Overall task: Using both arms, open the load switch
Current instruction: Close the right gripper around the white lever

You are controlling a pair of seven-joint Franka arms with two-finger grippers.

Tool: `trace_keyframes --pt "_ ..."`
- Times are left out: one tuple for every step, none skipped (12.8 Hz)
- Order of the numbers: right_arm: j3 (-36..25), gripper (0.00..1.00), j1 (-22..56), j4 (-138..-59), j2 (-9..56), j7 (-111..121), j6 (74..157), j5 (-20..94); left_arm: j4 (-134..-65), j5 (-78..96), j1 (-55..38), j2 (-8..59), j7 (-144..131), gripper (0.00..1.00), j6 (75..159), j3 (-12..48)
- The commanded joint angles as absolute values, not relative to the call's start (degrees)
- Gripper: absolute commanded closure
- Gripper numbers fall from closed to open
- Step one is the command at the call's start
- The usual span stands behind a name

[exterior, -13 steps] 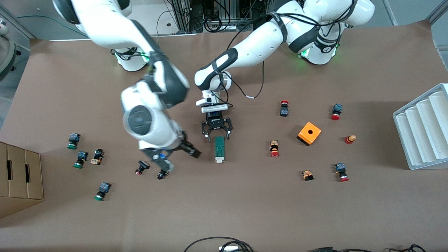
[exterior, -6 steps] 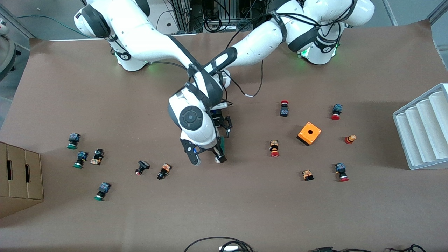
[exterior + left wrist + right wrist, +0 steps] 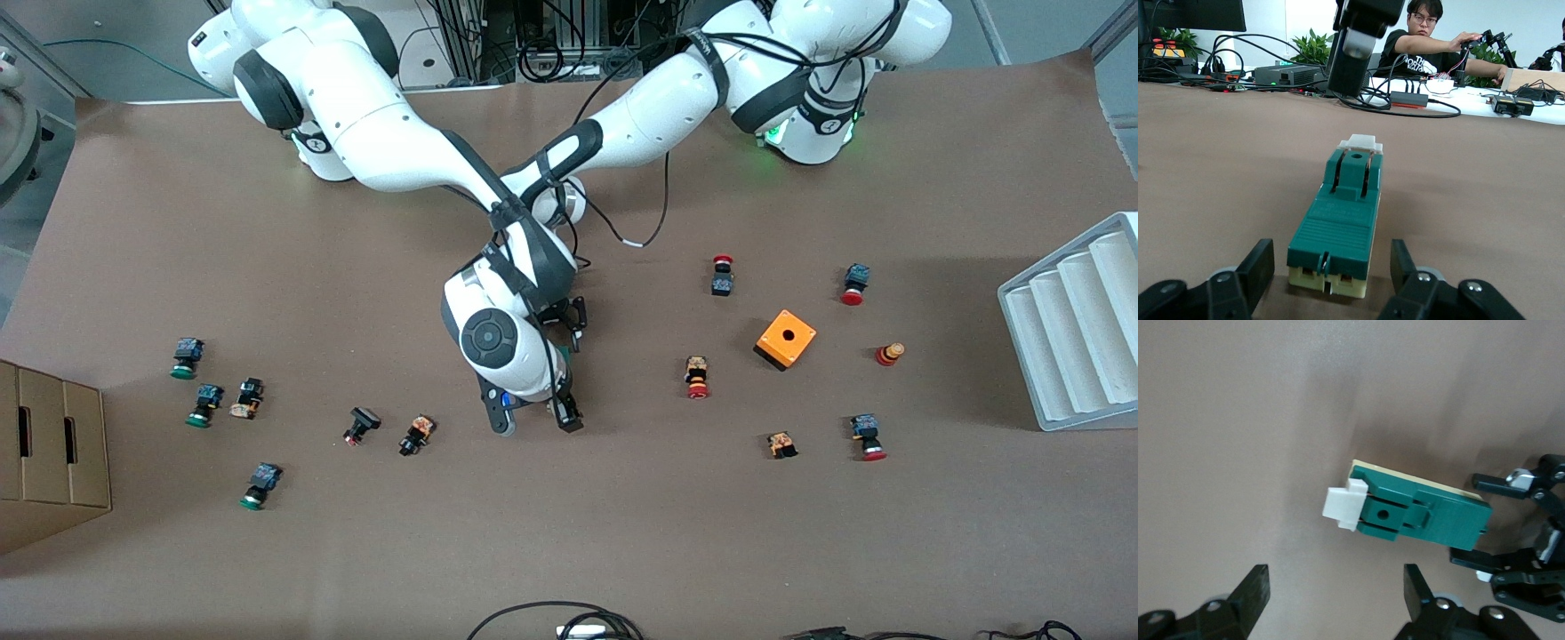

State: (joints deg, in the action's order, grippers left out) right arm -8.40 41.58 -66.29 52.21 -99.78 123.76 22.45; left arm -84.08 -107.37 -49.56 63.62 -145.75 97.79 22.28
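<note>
My biggest worry is the load switch (image 3: 1421,513) skating or twisting on the bare table (image 3: 622,533) if my left gripper (image 3: 1333,273) pinches its base end unevenly, since nothing else pins it. The fingers (image 3: 1258,263) straddle that end with a gap on each side, not yet touching, so I count them as released. A second risk is my right gripper (image 3: 1335,597) coming down off-centre and knocking the white end piece (image 3: 1341,509) sideways instead of catching it; its fingers hang spread wide above that end, gripping nothing. The switch lies flat near the middle of the table, white tip toward the front camera, mostly hidden in the front view under my right arm (image 3: 498,338). That arm reaches out over the switch with its wrist pointing down, while my left arm (image 3: 640,116) comes in low, its gripper level with the table.
</note>
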Motion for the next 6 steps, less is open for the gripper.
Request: trace_keyframes --pt "-8.17 0.17 41.13 -62.84 55.10 -101.34 125.33 25.74 -83.94 -106.61 -49.83 63.46 -144.67 0.31 96.68 22.41" --pt "-8.17 0.20 40.52 -62.84 55.46 -101.25 125.59 25.93 -83.85 -106.61 -49.83 63.46 -144.67 0.33 96.68 22.41" --pt "-8.09 0.24 39.73 -62.84 55.81 -101.16 126.12 26.01 -83.85 -106.61 -49.83 63.46 -144.67 0.35 96.68 22.41" --pt "-7.65 0.24 39.03 -62.84 55.98 -101.08 126.12 26.28 -83.85 -106.52 -49.83 63.46 -144.67 0.36 96.68 22.41" --pt "-7.56 0.24 38.50 -62.84 55.99 -101.16 126.12 26.63 -83.85 -106.61 -49.83 63.46 -144.67 0.39 96.68 22.41" --pt "-7.56 0.25 38.41 -62.84 55.99 -101.16 125.95 26.98 -83.85 -106.61 -49.83 63.46 -144.67 0.40 96.68 22.41"
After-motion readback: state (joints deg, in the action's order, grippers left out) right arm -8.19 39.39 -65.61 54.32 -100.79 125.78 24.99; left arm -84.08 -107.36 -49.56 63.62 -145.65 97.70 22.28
